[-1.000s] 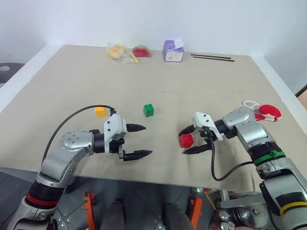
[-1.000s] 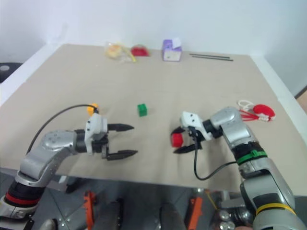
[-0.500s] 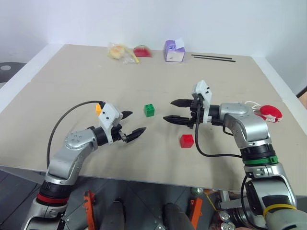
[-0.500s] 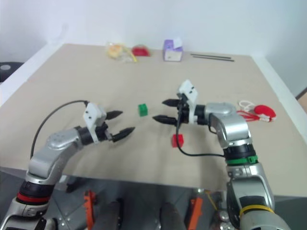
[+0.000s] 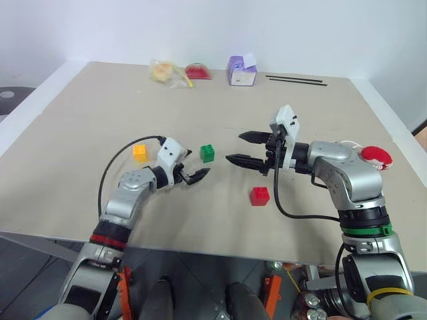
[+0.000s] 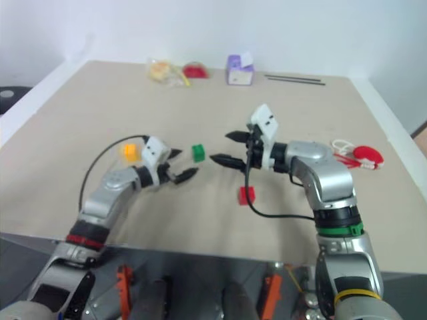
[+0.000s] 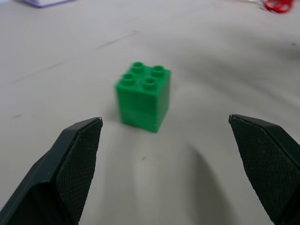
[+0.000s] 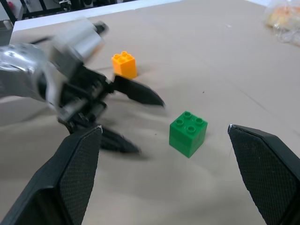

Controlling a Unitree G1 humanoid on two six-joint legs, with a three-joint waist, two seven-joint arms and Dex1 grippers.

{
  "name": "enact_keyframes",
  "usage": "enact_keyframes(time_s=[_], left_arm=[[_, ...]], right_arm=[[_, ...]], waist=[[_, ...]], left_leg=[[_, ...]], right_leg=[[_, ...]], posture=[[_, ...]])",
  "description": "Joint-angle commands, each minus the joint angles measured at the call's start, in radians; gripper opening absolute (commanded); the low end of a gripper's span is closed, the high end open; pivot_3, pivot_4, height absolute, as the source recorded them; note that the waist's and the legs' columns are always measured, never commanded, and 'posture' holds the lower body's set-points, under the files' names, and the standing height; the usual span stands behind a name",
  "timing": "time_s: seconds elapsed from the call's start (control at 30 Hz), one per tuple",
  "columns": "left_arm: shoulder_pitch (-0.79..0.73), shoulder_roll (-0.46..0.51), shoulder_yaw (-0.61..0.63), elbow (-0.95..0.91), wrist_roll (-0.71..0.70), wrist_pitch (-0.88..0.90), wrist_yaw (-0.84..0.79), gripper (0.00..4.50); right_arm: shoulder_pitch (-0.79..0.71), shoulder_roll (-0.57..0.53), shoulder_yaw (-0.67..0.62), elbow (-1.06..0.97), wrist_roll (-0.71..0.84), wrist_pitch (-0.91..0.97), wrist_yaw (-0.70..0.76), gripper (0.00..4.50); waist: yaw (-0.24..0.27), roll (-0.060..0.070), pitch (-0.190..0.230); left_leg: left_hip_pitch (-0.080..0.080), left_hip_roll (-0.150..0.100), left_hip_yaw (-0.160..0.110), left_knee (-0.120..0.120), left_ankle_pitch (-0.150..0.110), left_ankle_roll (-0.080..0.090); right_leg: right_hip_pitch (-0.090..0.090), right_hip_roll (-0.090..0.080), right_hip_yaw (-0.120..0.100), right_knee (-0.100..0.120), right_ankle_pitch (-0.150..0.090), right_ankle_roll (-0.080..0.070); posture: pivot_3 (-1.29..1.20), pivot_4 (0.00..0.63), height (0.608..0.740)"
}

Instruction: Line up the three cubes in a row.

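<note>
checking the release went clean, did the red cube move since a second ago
No. The red cube lies at the same spot on the table, same offset from the green cube. The right gripper, open, has lifted off it.

No legible text, label, brand, number or sign on any surface. The purple-and-white box [image 5: 241,70] at the far edge of the table [image 5: 100,107] carries printing too small to read. The green cube [image 7: 143,96], seen close in the left wrist view, has plain studs and faces, no marking readable.
</note>
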Motion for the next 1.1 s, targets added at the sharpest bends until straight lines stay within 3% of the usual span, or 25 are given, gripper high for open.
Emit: enact_keyframes(time_s=[0.03,0.57,0.93,0.97,1.1], left_arm=[[-0.095,0.008,0.011,0.148,0.021,-0.099,-0.069,4.5],[-0.361,-0.017,0.039,0.681,0.081,-0.336,-0.246,4.5],[-0.438,-0.046,0.07,0.797,0.112,-0.384,-0.239,4.5],[-0.439,-0.047,0.072,0.8,0.115,-0.386,-0.24,3.97],[-0.442,-0.049,0.082,0.806,0.124,-0.39,-0.247,2.69]], right_arm=[[-0.011,-0.014,-0.031,-0.063,0.028,-0.002,-0.006,4.46],[0.029,-0.026,-0.035,-0.121,0.052,-0.002,-0.046,4.46],[0.04,-0.037,-0.033,-0.135,0.063,-0.001,-0.037,4.46],[0.042,-0.038,-0.032,-0.137,0.064,-0.001,-0.037,4.5],[0.046,-0.041,-0.031,-0.142,0.069,-0.002,-0.041,4.5]], waist=[[0.0,0.0,0.0],[0.0,0.0,0.0],[0.0,0.0,0.0],[0.0,0.0,0.0],[0.0,0.0,0.0]], left_leg=[[0.0,0.0,0.0,0.0,0.0,0.0],[-0.001,0.0,0.0,-0.001,0.0,0.0],[-0.001,0.0,-0.001,-0.002,0.0,0.0],[-0.001,0.0,-0.001,-0.002,0.0,0.0],[-0.001,0.0,-0.001,-0.002,0.0,0.0]], right_leg=[[0.0,0.0,0.0,0.0,0.0,0.0],[0.0,0.0,0.0,0.0,0.001,0.004],[-0.001,0.0,0.0,0.0,0.001,0.005],[-0.001,0.0,0.0,0.0,0.001,0.005],[0.0,0.0,0.0,0.0,0.001,0.005]], posture=[[0.0,0.15,0.74],[0.0,0.15,0.74],[0.0,0.15,0.74],[0.0,0.15,0.74],[0.0,0.15,0.74]])
